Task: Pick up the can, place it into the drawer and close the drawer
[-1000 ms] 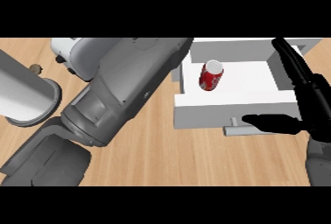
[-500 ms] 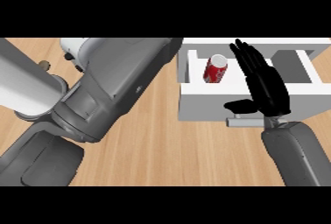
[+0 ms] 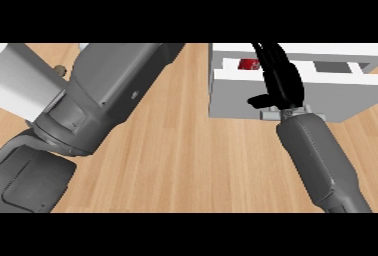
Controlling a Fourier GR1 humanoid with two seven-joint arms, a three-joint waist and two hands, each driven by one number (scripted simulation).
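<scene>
The wooden counter (image 3: 184, 165) is seen nearest, with the left forearm (image 3: 88, 115) laid across its left side; the left hand is hidden. Farther on, the right hand (image 3: 280, 82) is set flat, fingers (image 3: 269, 57) straight, holding nothing, against the white drawer (image 3: 244, 95). The red can (image 3: 248, 63) lies inside it.

The red can (image 3: 248, 64) lies inside the white drawer (image 3: 236, 95), mostly hidden. The right robot hand (image 3: 280, 82), fingers straight, rests over the drawer's front above the wooden surface (image 3: 192, 165).
</scene>
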